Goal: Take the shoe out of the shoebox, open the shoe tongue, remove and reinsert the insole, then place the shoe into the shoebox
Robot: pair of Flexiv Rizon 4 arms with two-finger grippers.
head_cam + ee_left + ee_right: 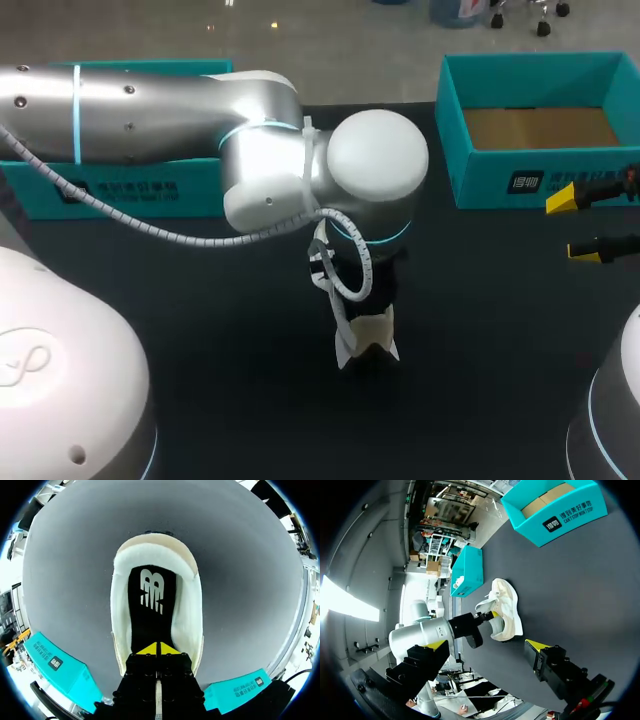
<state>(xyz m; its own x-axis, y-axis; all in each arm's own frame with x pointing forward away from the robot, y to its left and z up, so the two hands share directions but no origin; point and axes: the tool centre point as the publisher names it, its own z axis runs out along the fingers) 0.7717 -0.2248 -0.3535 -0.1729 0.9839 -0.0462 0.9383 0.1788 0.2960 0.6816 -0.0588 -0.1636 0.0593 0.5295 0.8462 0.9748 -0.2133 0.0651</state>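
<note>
Dark table (pixel 500 330) is carrying the lot, its matte top showing plain, no pattern. Second teal box (pixel 150 203) is sitting at the table's far-left side w/ dark print on its front wall. Can't tell if it's a lid or a full box.

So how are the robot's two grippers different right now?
The left gripper has its tips pressed together; the right gripper has them spread apart. The left one is inside the cream shoe; the right one holds nothing, near the teal shoebox. Both have yellow tips.
</note>
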